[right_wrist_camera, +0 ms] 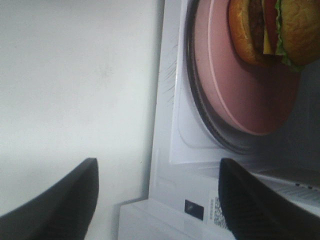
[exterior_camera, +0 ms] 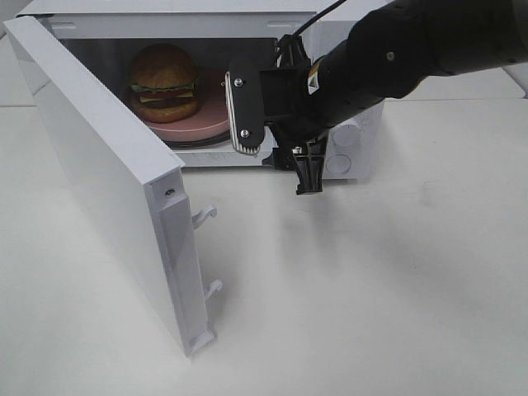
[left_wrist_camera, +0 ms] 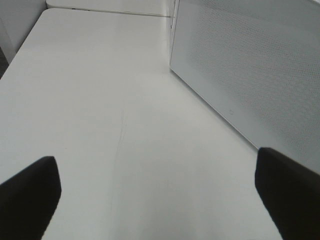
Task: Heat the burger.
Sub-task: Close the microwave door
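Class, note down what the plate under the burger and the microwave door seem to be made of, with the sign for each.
Plate: probably plastic or ceramic, smooth even pink with a soft sheen. Microwave door: likely painted metal or plastic, smooth white, fine dotted mesh on its outer face.

The burger point(exterior_camera: 165, 82) is seen with a glossy golden-brown bun, green lettuce, yellow cheese and a dark patty, on a pink plate point(exterior_camera: 202, 124). The microwave point(exterior_camera: 355, 144) and table point(exterior_camera: 371, 289) are white. A fine dotted mesh is shown on the door point(left_wrist_camera: 250, 75). The right gripper point(exterior_camera: 307, 177) is black
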{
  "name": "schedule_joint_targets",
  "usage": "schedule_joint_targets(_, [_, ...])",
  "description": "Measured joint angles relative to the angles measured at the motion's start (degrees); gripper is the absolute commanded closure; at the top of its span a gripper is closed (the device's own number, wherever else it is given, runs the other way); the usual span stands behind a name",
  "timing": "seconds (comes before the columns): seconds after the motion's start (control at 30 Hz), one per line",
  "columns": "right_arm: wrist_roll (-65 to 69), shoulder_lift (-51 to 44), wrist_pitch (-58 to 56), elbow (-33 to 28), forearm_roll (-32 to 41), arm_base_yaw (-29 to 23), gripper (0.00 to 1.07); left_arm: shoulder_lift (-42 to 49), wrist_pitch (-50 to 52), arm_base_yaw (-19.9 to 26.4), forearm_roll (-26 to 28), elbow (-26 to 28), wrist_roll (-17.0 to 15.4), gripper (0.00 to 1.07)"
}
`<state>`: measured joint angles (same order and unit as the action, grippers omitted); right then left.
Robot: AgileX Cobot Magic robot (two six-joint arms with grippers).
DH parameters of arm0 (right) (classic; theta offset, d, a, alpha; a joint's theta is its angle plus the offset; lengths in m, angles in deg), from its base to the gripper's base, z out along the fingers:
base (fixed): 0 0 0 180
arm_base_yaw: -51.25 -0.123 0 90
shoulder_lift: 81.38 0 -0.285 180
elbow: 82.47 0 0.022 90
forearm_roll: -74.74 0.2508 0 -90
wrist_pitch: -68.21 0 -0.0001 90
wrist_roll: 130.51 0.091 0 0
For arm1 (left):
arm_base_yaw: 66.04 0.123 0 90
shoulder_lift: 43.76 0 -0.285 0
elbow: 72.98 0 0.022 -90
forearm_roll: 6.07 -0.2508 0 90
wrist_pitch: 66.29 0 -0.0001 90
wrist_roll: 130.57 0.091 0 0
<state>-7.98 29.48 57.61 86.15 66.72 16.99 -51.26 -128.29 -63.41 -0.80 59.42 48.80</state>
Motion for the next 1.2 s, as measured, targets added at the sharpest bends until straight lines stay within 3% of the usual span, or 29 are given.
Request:
schedule_joint_targets(0.63, [11.9, -18.1, 0.2, -17.1, 0.0, 0.0, 0.4, 0.0, 0.0, 0.0, 0.0, 0.0, 0.0, 0.09])
schedule_joint_targets(0.9, [21.7, -24.2, -3.9, -19.6, 0.0, 0.0, 0.39, 0.0, 0.0, 0.0, 0.0, 0.0, 0.0, 0.09])
schedule_joint_targets(1.07, [37.7, -30.7, -11.1, -19.9, 0.0, 0.0, 0.29, 0.0, 0.0, 0.0, 0.0, 0.0, 0.0, 0.09])
schedule_joint_targets(1.2, [43.1, -33.1, -15.5, -19.9, 0.1, 0.0, 0.29, 0.0, 0.0, 0.0, 0.0, 0.0, 0.0, 0.09])
